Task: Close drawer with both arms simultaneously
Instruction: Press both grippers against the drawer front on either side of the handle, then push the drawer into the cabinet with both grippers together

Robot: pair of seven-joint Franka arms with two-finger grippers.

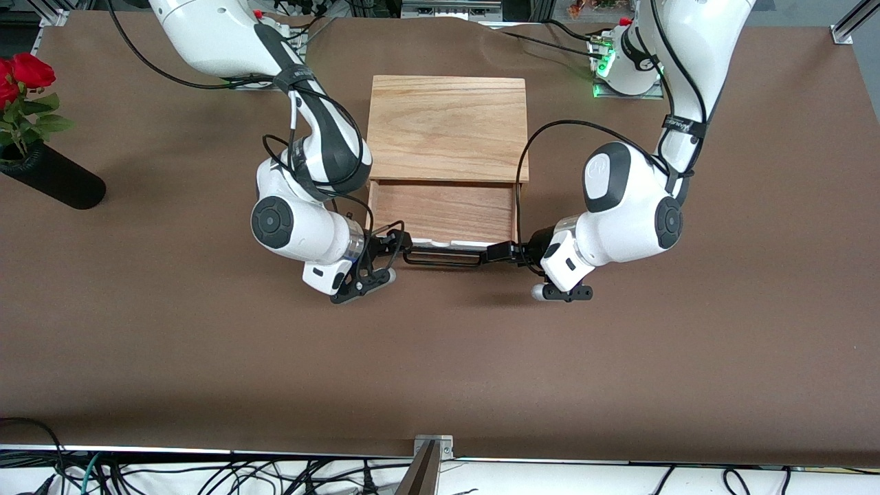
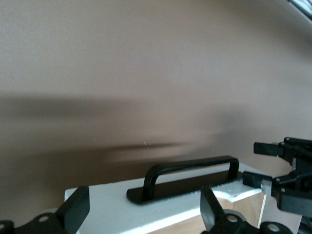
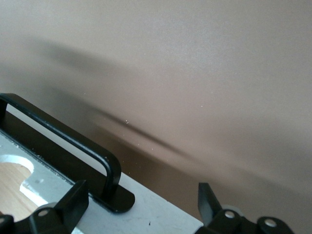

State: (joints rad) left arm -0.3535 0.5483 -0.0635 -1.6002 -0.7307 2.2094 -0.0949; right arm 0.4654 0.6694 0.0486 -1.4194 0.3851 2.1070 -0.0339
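The light oak box (image 1: 447, 127) stands mid-table. Its drawer (image 1: 443, 210) is pulled out toward the front camera, showing the wooden tray, the white front panel (image 1: 440, 243) and the black wire handle (image 1: 443, 260). My right gripper (image 1: 397, 242) is open at the panel's end toward the right arm. My left gripper (image 1: 503, 252) is open at the panel's other end. In the left wrist view my left gripper (image 2: 144, 212) straddles the panel (image 2: 102, 200) by the handle (image 2: 190, 170). In the right wrist view my right gripper (image 3: 141, 202) straddles the panel's corner (image 3: 156, 214) by the handle (image 3: 58, 131).
A black vase (image 1: 55, 180) with red roses (image 1: 24, 72) lies at the right arm's end of the table. Brown table cloth (image 1: 440, 357) spreads in front of the drawer. Cables (image 1: 206, 474) and a metal bracket (image 1: 430, 447) run along the table's front edge.
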